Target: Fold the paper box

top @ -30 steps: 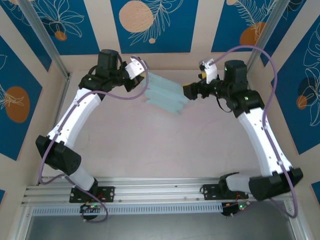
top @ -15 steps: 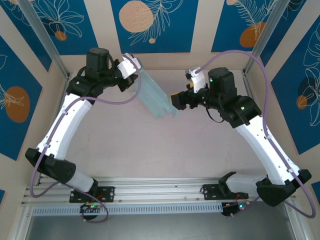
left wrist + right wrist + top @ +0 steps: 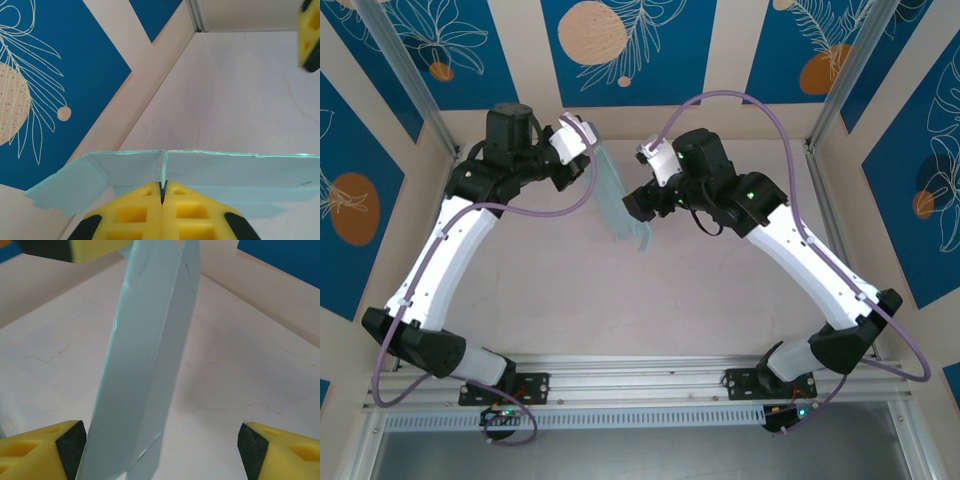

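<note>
Paper box (image 3: 618, 200) of pale light-blue thin card, a creased, flattened sheet, stands on edge above the far middle of the pale pinkish tabletop (image 3: 620, 310), between the two arms and tilted so that its lower end reaches toward the near side. The left gripper (image 3: 588, 150) holds it at its upper far end: in the left wrist view its yellow foam pads (image 3: 135, 215) are pressed together on the card's lower edge, where two panels of the paper box (image 3: 230, 172) meet at a seam, with a flap angling off to the left. The right gripper (image 3: 638, 207) sits just beside the sheet's right face. In the right wrist view its jaws are spread wide, one yellow pad (image 3: 35, 450) at the left and the other at the far right, and the paper box (image 3: 145, 370) rises nearly upright between them, close against the left pad; whether it touches that pad cannot be told. Blue wall panels (image 3: 620, 70) printed with white leaves and orange discs stand behind the table.
</note>
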Controlling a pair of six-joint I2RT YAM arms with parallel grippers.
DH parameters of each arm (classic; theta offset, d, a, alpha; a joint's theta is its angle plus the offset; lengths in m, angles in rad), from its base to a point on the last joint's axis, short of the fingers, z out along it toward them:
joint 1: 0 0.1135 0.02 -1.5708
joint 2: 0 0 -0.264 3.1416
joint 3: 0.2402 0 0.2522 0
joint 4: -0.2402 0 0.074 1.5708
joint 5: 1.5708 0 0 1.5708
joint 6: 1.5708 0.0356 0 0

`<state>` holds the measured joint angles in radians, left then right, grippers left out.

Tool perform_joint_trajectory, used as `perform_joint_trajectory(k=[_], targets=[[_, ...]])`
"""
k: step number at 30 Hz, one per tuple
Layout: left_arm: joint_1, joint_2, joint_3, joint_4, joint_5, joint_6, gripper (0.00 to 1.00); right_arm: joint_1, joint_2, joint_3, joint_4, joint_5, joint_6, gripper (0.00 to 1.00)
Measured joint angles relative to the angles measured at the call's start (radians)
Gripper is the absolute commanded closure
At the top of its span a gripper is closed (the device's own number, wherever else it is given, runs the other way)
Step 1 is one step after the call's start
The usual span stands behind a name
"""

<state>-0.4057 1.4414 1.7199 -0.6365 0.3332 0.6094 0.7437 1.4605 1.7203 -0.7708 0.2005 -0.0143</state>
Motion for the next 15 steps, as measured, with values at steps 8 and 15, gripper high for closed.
perform_joint_trajectory(k=[8,15], targets=[[0.0,-0.013,-0.006,0.0,0.0,0.0,1.0,0.057,0.06,0.014,0.0,0.051,-0.034,0.22],[0.0,-0.013,-0.012,0.0,-0.005,0.003,1.0,0.06,0.071,0.014,0.003,0.116,-0.061,0.66]])
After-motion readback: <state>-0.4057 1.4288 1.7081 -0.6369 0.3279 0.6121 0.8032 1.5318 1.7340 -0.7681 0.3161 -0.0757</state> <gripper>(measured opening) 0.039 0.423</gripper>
